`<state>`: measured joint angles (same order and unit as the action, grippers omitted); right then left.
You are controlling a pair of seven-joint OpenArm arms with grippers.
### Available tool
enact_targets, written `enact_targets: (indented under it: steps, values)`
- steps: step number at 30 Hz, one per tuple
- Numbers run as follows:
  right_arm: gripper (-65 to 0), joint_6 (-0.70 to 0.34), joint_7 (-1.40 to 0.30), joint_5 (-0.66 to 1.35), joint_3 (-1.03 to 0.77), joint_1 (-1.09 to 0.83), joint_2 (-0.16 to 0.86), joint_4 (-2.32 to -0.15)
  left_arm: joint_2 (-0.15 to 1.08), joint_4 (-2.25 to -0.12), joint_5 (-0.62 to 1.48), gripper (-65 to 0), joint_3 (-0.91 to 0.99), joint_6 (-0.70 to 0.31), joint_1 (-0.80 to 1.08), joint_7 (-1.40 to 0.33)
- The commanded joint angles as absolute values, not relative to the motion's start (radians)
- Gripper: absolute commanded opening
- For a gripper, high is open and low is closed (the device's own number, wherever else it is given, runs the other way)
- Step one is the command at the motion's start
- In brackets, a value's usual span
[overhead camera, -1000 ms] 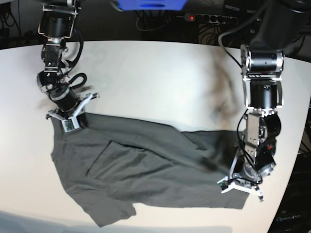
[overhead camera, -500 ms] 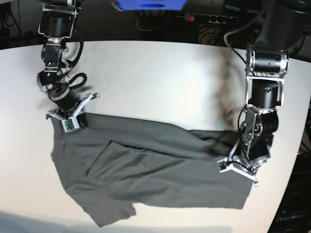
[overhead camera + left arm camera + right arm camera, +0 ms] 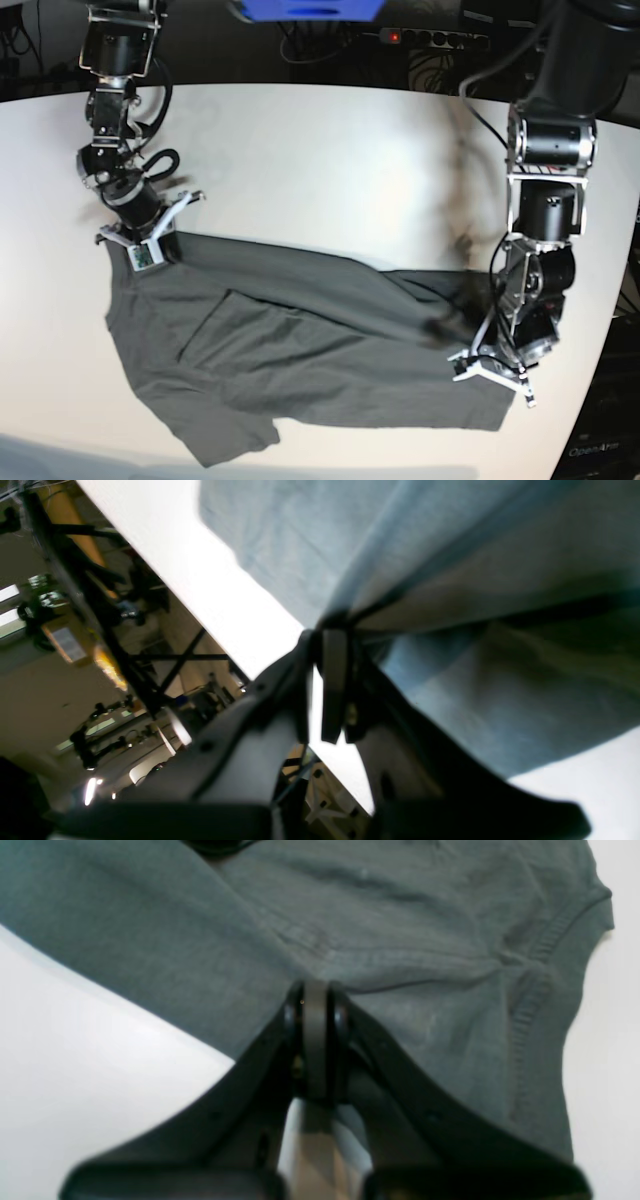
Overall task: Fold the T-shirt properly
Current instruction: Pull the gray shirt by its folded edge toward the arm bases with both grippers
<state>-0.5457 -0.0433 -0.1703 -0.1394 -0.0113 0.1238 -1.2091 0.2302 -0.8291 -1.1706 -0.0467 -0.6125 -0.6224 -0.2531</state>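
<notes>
The dark grey T-shirt [image 3: 300, 350] lies wrinkled across the near half of the white table [image 3: 320, 160], one sleeve hanging toward the front edge. At its far left corner my right gripper [image 3: 165, 248] is shut on the cloth. The right wrist view shows that gripper [image 3: 315, 990] clamped on the T-shirt [image 3: 400, 940] near a stitched hem. On the shirt's right part my left gripper [image 3: 445, 335] is shut on a bunched fold. In the left wrist view, this gripper [image 3: 332, 627] pinches the T-shirt [image 3: 500, 580], and taut creases fan out from the pinch.
A power strip [image 3: 430, 38] with a red light and cables lie behind the table's back edge. A blue object [image 3: 310, 10] hangs at the top. The table's right edge runs close past the left arm. Dark frames [image 3: 125, 645] stand beyond that edge.
My left arm has shifted with the shirt's right part in its grip, lowering it slightly. The right arm has not moved.
</notes>
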Motion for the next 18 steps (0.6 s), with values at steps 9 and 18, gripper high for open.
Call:
enact_targets:
  steps: [9,18]
  values:
    - [-64.6,-0.545,-0.07,-0.18,-0.139,-0.015,0.13,-1.214,0.237,-0.845,-1.182,-62.4,-0.042,-0.59,-0.677,-0.285]
    - [-64.6,-0.545,-0.07,-0.18,-0.139,-0.016,0.128,-1.214,0.236,-0.855,-1.182,-62.3,-0.041,-0.59,-0.676,-0.305]
